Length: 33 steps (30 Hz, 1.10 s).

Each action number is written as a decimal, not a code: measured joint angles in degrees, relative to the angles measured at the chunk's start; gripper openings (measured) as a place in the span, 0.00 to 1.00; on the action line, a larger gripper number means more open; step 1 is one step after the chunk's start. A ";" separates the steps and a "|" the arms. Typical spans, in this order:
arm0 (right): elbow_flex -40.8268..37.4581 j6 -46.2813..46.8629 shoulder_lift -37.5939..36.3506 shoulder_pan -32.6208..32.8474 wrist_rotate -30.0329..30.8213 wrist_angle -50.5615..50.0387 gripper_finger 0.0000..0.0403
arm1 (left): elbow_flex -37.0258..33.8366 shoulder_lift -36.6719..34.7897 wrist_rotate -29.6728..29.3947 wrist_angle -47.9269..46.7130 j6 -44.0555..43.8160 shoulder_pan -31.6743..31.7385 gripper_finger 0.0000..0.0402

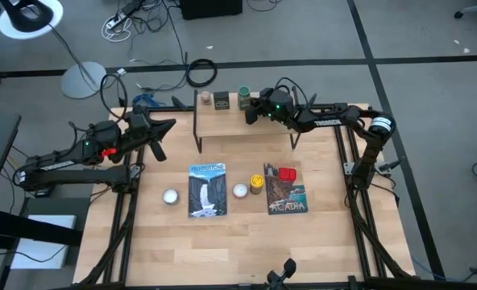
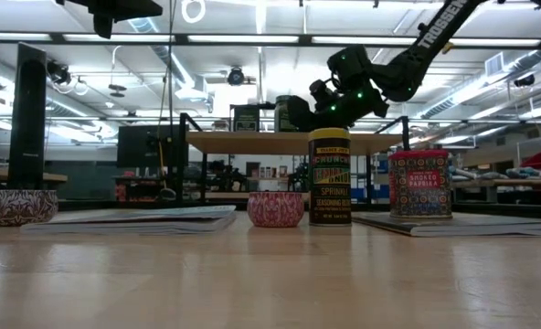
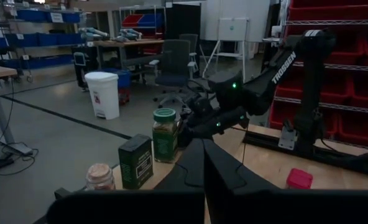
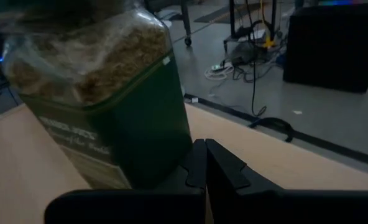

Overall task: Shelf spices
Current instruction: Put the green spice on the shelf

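Observation:
The shelf [image 1: 255, 129] stands at the table's far edge. On its top board stand the tiny brown jar [image 1: 205, 98], the dark square tin [image 1: 221, 100] and the green jar [image 1: 244, 98], all upright. My right gripper [image 1: 250, 114] is shut, level over the board just on the near-right side of the green jar [image 4: 109, 112]. The yellow-capped jar [image 1: 256, 184] stands on the table. The red boxy tin [image 1: 287, 173] rests on a picture book. My left gripper [image 1: 170, 125] is shut and hovers left of the shelf. My right gripper [image 4: 204, 155] has its shut fingers close beside the green jar's lower wall [image 4: 171, 155], coming level from the table's right. I cannot tell whether they touch it. The jar stands upright on the shelf's board.
Two flat picture books [image 1: 207, 190] [image 1: 286, 197] lie mid-table. Two short round patterned tins [image 1: 171, 196] [image 1: 239, 190] sit beside them. The shelf's right half [image 1: 303, 121] is bare under the right arm. The table's near part [image 1: 238, 250] holds nothing.

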 joint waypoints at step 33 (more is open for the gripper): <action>-0.39 2.91 0.08 12.58 25.09 -0.23 0.00 | 0.02 0.02 -0.13 -2.92 -0.91 0.00 0.00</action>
